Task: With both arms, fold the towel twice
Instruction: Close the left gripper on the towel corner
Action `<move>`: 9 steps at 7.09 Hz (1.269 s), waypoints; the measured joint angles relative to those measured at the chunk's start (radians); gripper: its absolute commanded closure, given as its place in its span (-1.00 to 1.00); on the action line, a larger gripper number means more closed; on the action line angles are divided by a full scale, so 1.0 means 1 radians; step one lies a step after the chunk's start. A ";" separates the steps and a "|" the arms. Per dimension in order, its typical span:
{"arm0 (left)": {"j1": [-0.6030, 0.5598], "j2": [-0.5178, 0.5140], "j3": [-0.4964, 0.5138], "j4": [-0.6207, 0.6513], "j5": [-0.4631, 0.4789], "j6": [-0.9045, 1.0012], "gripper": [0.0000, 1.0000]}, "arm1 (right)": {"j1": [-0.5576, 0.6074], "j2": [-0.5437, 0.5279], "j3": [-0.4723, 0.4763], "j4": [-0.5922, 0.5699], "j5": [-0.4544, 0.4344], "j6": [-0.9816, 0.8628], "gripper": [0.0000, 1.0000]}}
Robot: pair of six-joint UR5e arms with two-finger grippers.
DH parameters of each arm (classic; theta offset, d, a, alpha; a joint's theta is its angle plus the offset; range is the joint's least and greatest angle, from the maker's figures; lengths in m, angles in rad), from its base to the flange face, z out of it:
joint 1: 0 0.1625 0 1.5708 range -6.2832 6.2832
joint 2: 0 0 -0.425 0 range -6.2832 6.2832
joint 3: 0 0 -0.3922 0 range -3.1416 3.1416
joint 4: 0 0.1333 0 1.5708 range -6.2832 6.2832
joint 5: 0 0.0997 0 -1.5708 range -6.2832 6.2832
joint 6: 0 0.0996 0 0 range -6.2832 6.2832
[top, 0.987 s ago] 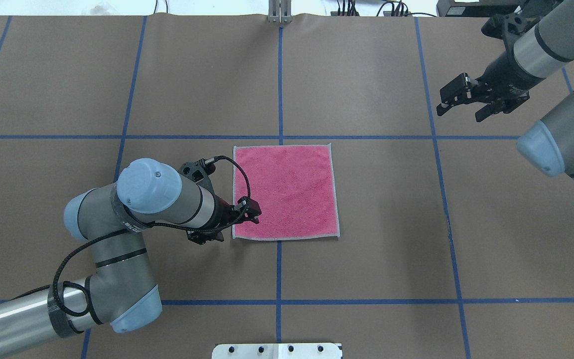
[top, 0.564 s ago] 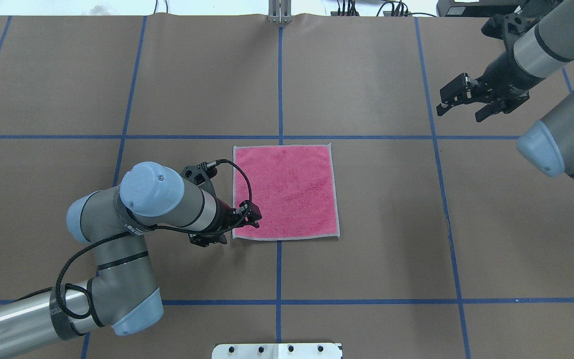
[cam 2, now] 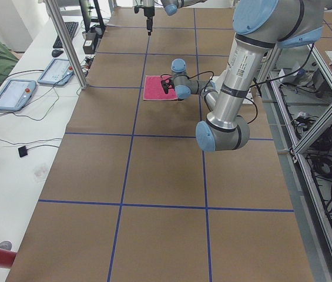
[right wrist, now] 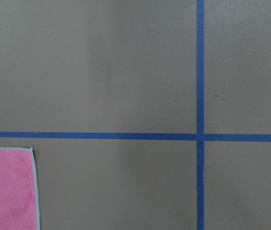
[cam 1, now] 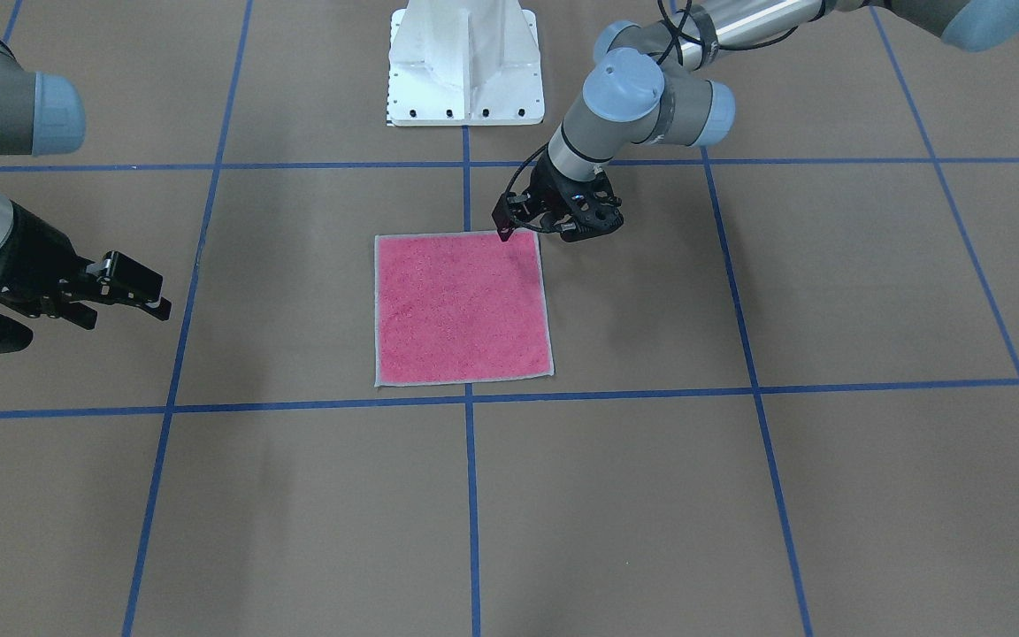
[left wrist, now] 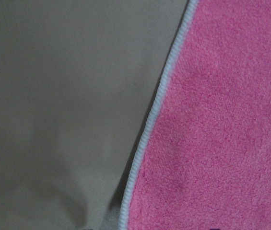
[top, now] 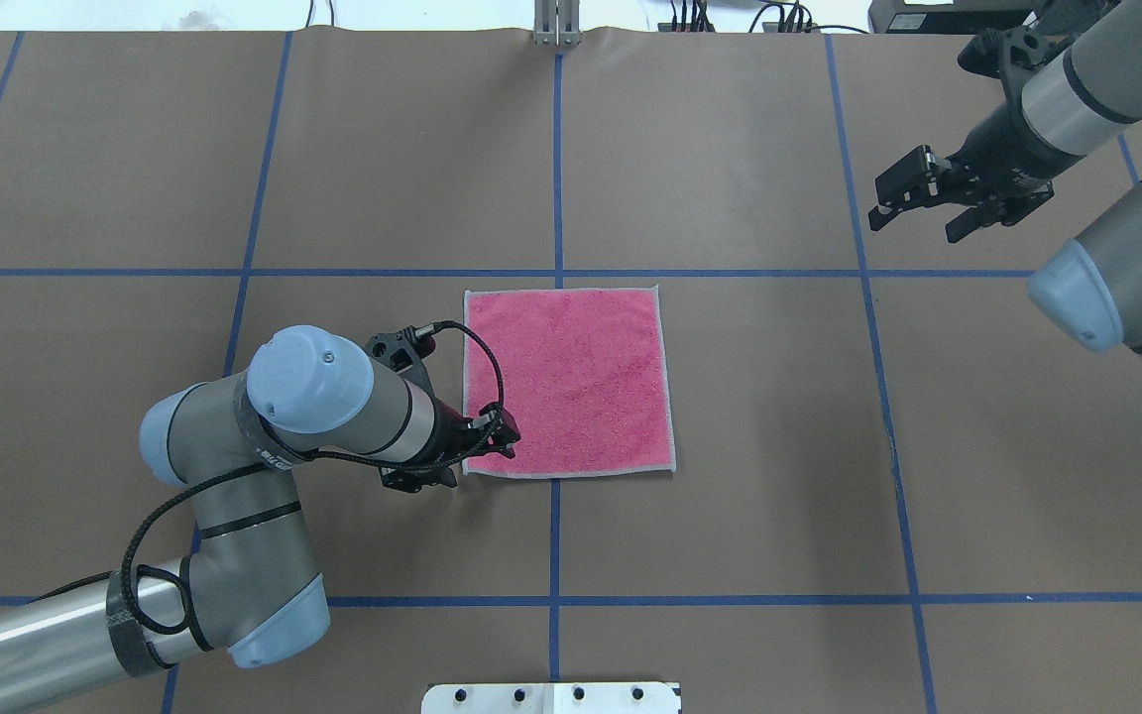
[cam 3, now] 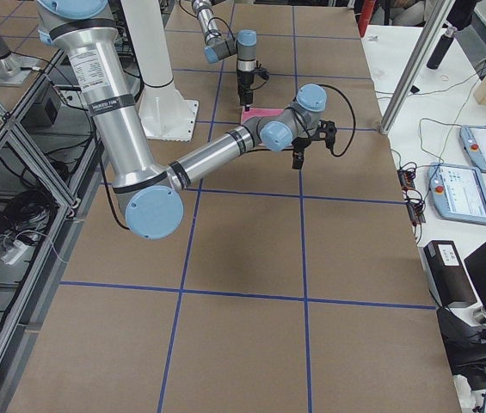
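Observation:
The towel point(top: 571, 382) lies flat and pink face up at the table's middle, its light grey trim showing all round point(cam 1: 461, 305). My left gripper point(top: 457, 456) is open and points down at the towel's near-left corner. One finger is over the pink cloth and the other over bare table point(cam 1: 554, 230). The left wrist view is filled by the towel point(left wrist: 221, 120), its trim and brown table. My right gripper point(top: 913, 220) hangs open and empty at the far right, well away from the towel point(cam 1: 125, 305). The right wrist view catches one towel point(right wrist: 5, 191) corner.
Brown paper with blue tape grid lines point(top: 556, 535) covers the table. The white pedestal base point(cam 1: 465, 62) stands at the robot's edge. Side benches hold tablets point(cam 2: 13, 94) and cables. An aluminium post point(cam 3: 402, 77) stands by the table's far edge.
The left arm has crept a little to the right and its gripper has settled lower at the towel's near-left corner. The towel and the right arm have stayed put.

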 measured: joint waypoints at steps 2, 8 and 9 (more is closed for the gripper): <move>0.006 -0.003 0.010 0.000 0.006 0.000 -0.15 | 0.000 0.000 0.000 0.000 0.000 0.000 -0.99; 0.001 -0.002 -0.016 0.001 0.005 -0.006 1.00 | 0.000 0.000 0.000 -0.002 0.002 0.000 -1.00; 0.000 -0.002 -0.019 0.002 0.005 -0.012 1.00 | 0.000 0.000 0.000 -0.002 0.002 0.000 -1.00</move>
